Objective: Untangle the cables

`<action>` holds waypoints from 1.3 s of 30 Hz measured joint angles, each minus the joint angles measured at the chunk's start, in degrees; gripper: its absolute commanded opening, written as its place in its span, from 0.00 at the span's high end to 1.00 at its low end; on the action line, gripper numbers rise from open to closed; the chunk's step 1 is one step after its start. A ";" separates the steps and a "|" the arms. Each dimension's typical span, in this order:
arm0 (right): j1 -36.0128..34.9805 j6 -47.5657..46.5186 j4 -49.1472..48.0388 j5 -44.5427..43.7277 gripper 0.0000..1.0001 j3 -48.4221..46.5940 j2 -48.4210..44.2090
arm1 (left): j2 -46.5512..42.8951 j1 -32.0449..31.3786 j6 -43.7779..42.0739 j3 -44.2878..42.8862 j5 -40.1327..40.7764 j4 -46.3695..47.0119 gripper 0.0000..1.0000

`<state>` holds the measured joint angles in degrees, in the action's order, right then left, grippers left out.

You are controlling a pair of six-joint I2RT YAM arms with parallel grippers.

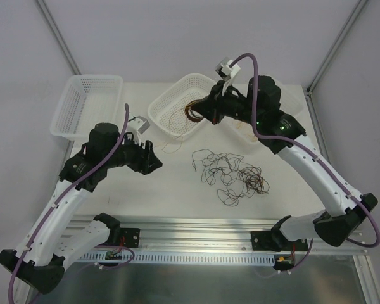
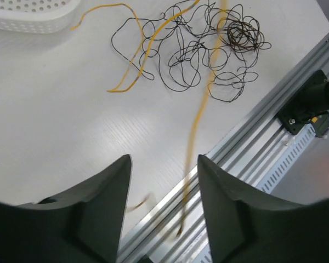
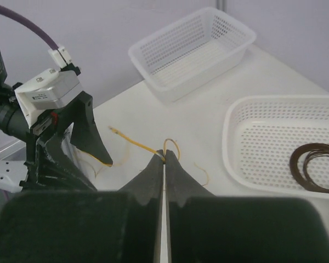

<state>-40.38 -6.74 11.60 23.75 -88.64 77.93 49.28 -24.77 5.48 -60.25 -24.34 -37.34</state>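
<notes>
The right gripper [image 3: 164, 159], clamped shut on an orange cable [image 2: 199, 118], holds it clear of the tangle [image 1: 231, 176] — next, carry it toward the basket [image 1: 156, 118]; the left gripper [image 2: 163, 205] gapes wide, empty.

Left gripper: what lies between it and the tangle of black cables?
In the left wrist view, bare white table, crossed by one blurred tan-orange wire that runs from over the tangle down toward the open left gripper.

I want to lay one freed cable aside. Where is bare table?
Bare: the strip between the left gripper and the cable tangle, down to the front rail. Crowded: around the tangle and the middle basket.
</notes>
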 measured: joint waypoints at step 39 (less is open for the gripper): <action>44.33 6.82 0.68 -8.04 0.94 -12.26 25.81 | 5.46 0.00 8.44 14.10 4.96 10.82 0.01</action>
<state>3.95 0.08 12.27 15.70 -100.90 103.74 54.74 -24.77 13.91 -46.15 -19.38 -26.52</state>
